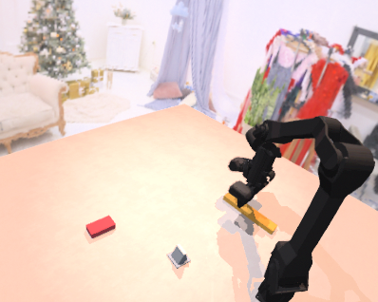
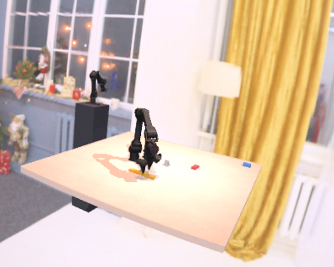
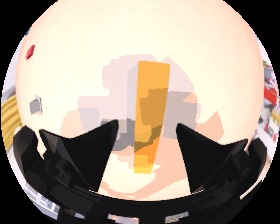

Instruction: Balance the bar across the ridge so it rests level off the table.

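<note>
The orange-yellow bar (image 1: 264, 221) (image 2: 151, 176) (image 3: 154, 75) lies flat on the table. The ridge (image 1: 179, 255) (image 2: 166, 164) (image 3: 35, 105), a small grey wedge on a light base, stands apart from the bar with nothing on it. My gripper (image 1: 250, 194) (image 2: 145, 170) (image 3: 148, 125) is open and points down over the bar. In the wrist view the bar runs lengthwise between the two fingertips, nearer the right one at its far end, with space on both sides. The gripper partly hides the bar in the top and exterior views. Exact fingertip height is hard to tell.
A red block (image 1: 101, 226) (image 2: 195, 166) (image 3: 30, 51) lies on the table beyond the ridge. A blue block (image 2: 247, 164) lies near a far table corner. A second arm (image 2: 94, 86) stands on a black pedestal (image 2: 90, 126) beside the table.
</note>
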Available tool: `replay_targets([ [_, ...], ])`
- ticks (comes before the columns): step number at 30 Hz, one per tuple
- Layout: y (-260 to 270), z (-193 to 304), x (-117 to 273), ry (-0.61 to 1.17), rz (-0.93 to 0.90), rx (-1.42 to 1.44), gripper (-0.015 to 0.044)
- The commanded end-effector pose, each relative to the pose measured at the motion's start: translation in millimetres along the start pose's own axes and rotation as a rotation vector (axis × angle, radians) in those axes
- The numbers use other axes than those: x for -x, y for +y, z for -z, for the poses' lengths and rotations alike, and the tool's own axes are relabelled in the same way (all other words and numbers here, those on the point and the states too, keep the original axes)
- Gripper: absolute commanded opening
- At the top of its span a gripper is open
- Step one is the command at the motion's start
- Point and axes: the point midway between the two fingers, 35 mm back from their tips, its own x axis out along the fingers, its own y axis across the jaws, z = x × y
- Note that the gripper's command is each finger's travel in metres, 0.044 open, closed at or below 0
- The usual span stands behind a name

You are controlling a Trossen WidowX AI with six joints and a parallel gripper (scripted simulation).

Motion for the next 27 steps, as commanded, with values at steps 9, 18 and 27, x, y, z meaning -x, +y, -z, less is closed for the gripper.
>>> replay_targets([
  [9, -1.4, -0.3, -14.4, -0.003, 0.01, -0.003, 0.0315],
  [18, -1.2, -0.1, -25.0, -0.003, 0.01, -0.003, 0.0315],
  [27, -1.2, -0.1, -25.0, -0.003, 0.01, -0.003, 0.0315],
])
